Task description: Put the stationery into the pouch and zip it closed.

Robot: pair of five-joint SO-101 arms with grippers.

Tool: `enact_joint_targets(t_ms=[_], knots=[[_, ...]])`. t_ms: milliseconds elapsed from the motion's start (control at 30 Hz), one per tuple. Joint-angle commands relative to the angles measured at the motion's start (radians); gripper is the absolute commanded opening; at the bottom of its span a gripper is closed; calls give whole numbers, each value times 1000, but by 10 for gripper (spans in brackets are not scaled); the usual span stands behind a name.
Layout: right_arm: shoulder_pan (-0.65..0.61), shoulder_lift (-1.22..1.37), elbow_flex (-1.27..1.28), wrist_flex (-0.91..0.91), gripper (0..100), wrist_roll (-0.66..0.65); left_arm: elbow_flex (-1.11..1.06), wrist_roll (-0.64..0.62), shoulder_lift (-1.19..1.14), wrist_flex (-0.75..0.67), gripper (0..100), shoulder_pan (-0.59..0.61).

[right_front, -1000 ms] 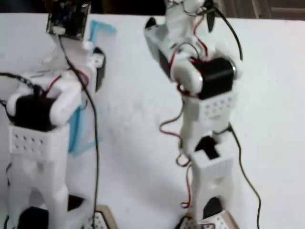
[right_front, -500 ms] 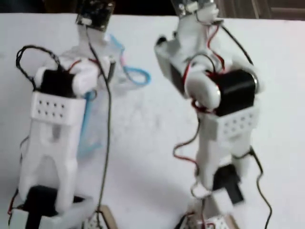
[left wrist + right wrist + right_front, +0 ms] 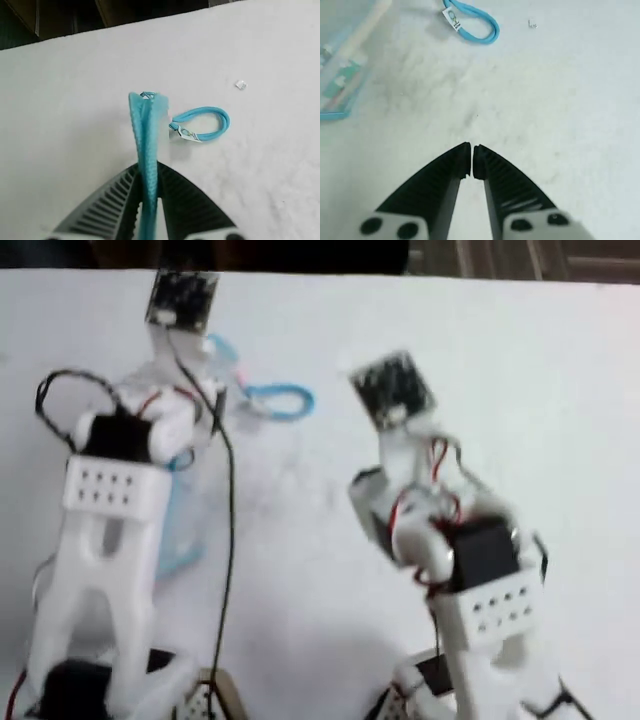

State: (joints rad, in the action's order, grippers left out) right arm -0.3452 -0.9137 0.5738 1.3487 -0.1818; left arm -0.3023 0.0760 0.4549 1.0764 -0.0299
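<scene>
The clear pouch (image 3: pixel 342 65) with blue trim lies on the white table, with pens and other stationery showing through its side. My left gripper (image 3: pixel 148 172) is shut on the pouch's blue zipper edge (image 3: pixel 146 125), which stands up on edge between the fingers. The pouch's blue loop strap (image 3: pixel 202 125) lies flat just beyond that edge. In the high view the left arm (image 3: pixel 110 490) covers most of the pouch (image 3: pixel 180 535), and the strap (image 3: pixel 280 400) lies beside it. My right gripper (image 3: pixel 471 152) is shut and empty over bare table, well apart from the pouch.
A tiny clear scrap (image 3: pixel 240 85) lies on the table past the strap. The right arm (image 3: pixel 450 550) stands near the table's front edge. The white table (image 3: pixel 540 370) is bare to the right and at the back.
The right arm has drawn back from the far side toward the near edge. The left arm shifted over the pouch, and the blue strap has come into view beside it.
</scene>
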Motion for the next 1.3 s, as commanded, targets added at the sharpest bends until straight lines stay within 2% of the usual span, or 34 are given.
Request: enact_joint_targets(t_ms=[0,67,200,333,400,567,667,767,933,1133,1267], knots=[[8,-220,350,-188,18,-6,-126,-3,177,-41,24,1],[8,-337,506,-274,18,-6,-206,-5,257,-43,50,-2],[7,-562,753,-407,18,-8,-365,-23,397,-38,182,-10],[2,-759,901,-440,21,-9,-474,-141,535,-37,243,-4],[1,-843,957,-440,21,-9,-516,-160,604,-35,250,-4],[1,-874,1007,-433,18,-9,-666,-158,766,-40,249,-1],[1,-869,1008,-433,18,-2,-761,-146,858,-43,248,64],[-1,-869,1019,-433,18,-2,-859,-63,937,-63,227,151],[4,-869,1105,-435,18,-2,-1080,107,1084,-199,134,280],[5,-868,1119,-432,18,0,-1274,212,1303,-213,26,282],[7,-860,1119,-378,18,-5,-1367,212,1366,-221,33,285]])
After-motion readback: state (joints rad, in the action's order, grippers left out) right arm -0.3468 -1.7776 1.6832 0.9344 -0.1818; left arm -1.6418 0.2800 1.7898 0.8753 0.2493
